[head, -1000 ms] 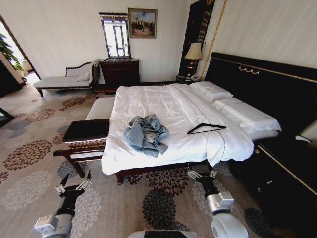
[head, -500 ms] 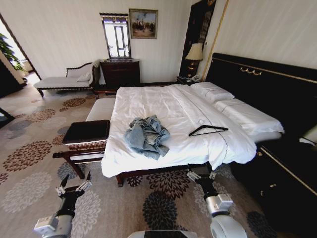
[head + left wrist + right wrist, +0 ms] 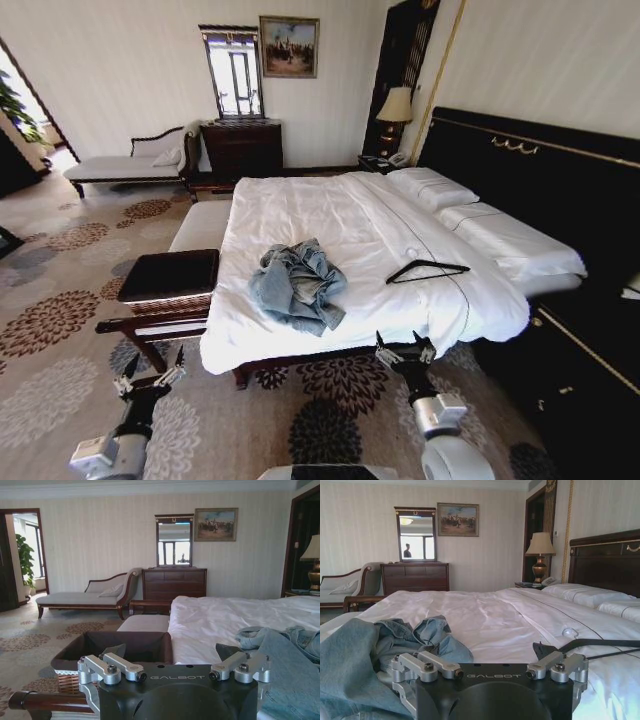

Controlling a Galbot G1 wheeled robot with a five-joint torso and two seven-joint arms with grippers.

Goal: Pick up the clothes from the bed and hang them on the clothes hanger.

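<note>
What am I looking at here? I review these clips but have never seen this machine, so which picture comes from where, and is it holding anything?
This is a wheeled robot with two arms, each ending in a gripper. The wide picture comes from a camera on its head, looking down at the bed. The left gripper and right gripper are the metal claws low in that picture, near the bed's long side. Both are open and hold nothing. The other two pictures come from cameras on the wrists, so each shows its own gripper up close: left, right. On the white duvet lie a crumpled light-blue denim jacket and, apart from it toward the pillows, a black coat hanger.
</note>
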